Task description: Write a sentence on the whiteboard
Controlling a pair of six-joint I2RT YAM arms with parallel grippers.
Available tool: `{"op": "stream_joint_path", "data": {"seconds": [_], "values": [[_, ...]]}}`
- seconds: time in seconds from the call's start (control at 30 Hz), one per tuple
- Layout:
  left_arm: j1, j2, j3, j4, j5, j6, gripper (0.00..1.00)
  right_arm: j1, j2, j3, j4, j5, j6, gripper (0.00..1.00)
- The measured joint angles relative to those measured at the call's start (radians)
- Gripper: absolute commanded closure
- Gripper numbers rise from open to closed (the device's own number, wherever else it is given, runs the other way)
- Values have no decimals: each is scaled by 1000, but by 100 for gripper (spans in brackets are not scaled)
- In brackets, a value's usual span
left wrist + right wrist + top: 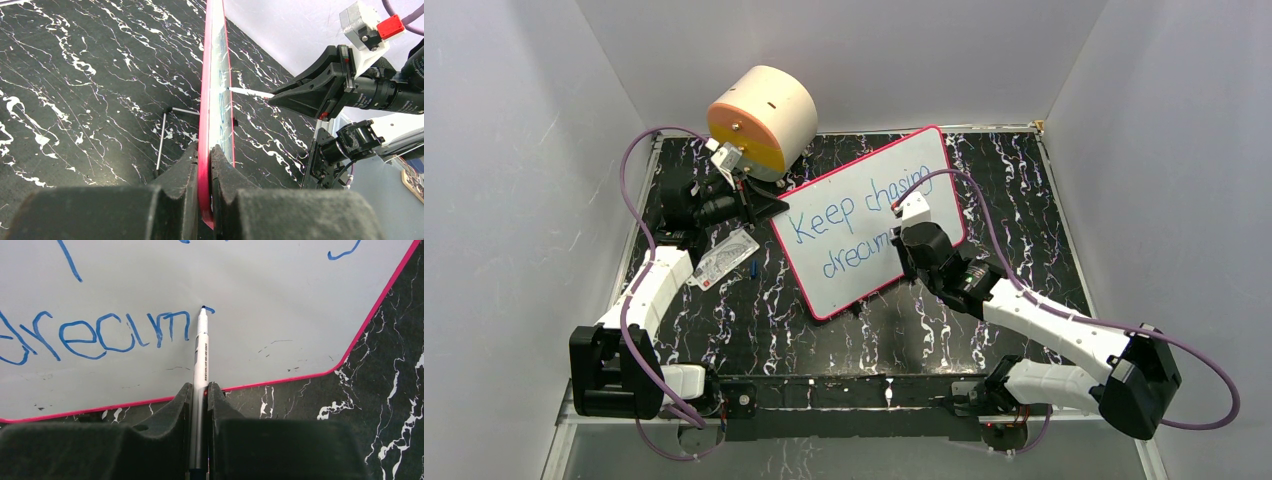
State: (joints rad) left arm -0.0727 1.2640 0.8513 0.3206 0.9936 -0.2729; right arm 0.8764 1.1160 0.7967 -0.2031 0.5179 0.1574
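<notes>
While the top view gives the whole whiteboard on the black marbled table, with the sentence reading "Keep chasing" above "dream", it does not show how either gripper is set. The wrist views supply this.

Left wrist view: the left gripper is closed on the board's pink-red edge. The board is seen edge-on and runs straight ahead from between the fingers. A thin wire stand sits just left of the fingers, at the board's back face.

Right wrist view: the right gripper is clamped on a white marker, which projects straight forward from between the fingers. The blue tip touches the board surface directly ahead, at a short stroke just after the "m". The second line of writing lies ahead and to the left of the fingers. The board's lower border crosses just in front of the fingertips.
</notes>
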Motion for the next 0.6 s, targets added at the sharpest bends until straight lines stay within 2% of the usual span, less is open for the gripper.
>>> {"op": "stream_joint_path", "data": {"seconds": [0.6], "values": [[0, 0, 0, 0, 0, 0, 100, 0, -5, 0, -17, -43, 10, 100]]}}
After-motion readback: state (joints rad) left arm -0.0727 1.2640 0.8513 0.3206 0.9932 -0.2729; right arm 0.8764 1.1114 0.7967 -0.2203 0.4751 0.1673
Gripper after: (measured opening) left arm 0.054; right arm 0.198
